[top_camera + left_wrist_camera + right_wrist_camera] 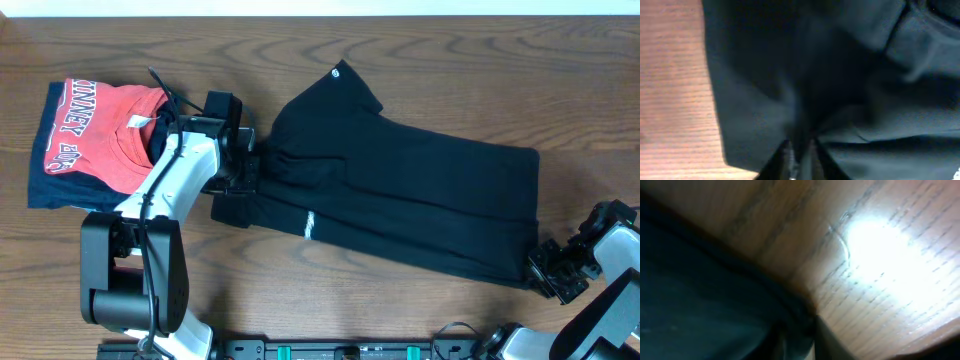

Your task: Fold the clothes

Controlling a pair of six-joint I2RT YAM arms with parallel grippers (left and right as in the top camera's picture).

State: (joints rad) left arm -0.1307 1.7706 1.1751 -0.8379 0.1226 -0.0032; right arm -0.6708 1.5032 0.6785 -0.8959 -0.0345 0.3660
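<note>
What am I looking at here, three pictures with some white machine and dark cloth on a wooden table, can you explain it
These are three camera views of one moment. A robot with two arms sits at a wooden table. The wide picture comes from a camera fixed above the table. The other two come from small cameras on each arm's wrist, looking down past that arm's own fingers.

A black T-shirt, already folded lengthwise, lies across the middle. The left claw is at one end of it, and its close-up shows the fingers pinching dark fabric. The right claw is at the opposite corner, and its blurry close-up shows the shirt's edge caught between the fingers.

To one side sits a folded red T-shirt with white lettering on top of a navy-blue garment.
</note>
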